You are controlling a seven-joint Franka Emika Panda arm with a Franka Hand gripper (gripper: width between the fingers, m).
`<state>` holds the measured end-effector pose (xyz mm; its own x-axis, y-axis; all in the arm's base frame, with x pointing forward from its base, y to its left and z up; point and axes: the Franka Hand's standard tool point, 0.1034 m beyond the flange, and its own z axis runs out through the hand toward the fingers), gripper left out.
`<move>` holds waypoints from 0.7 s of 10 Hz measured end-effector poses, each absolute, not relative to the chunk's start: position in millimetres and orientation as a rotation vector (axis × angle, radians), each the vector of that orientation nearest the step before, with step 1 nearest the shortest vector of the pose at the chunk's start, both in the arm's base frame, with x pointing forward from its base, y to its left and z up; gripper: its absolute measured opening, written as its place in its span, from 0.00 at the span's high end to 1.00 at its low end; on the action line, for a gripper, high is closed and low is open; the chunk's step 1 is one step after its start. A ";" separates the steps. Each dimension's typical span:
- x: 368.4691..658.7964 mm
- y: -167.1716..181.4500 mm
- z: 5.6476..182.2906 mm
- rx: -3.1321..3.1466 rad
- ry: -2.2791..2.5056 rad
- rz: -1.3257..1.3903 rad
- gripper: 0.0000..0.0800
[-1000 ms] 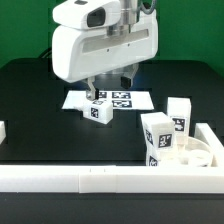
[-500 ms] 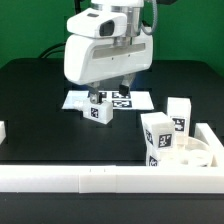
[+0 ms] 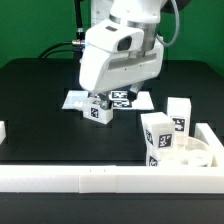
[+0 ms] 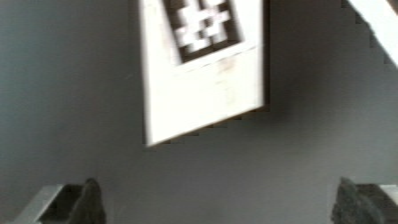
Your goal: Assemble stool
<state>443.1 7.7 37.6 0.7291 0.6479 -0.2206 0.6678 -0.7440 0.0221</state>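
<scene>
1. Over the last second, the arm's gripper (image 4: pixel 221 204) is being carried toward the exterior view's right, above the marker board (image 3: pixel 72 100) at the middle of the table (image 3: pixel 35 125).
2. Its fingers are being kept spread wide, and nothing is being held between them.
3. A loose stool leg (image 3: pixel 98 111) is being left at the marker board's near edge.
4. The seat (image 3: pixel 195 157) is being kept at the table's near corner on the exterior view's right, against the border rail (image 3: pixel 90 178). A second leg (image 3: pixel 157 135) and a third leg (image 3: pixel 178 114) are standing on it.
5. Judging by this, a grasp is being lined up, not made.
</scene>
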 end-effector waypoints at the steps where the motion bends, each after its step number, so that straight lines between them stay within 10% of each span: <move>1: 446.0 11.7 38.6 2.795 1.090 -0.384 0.19; 7: 448.4 -3.0 51.9 2.530 1.087 -0.752 0.19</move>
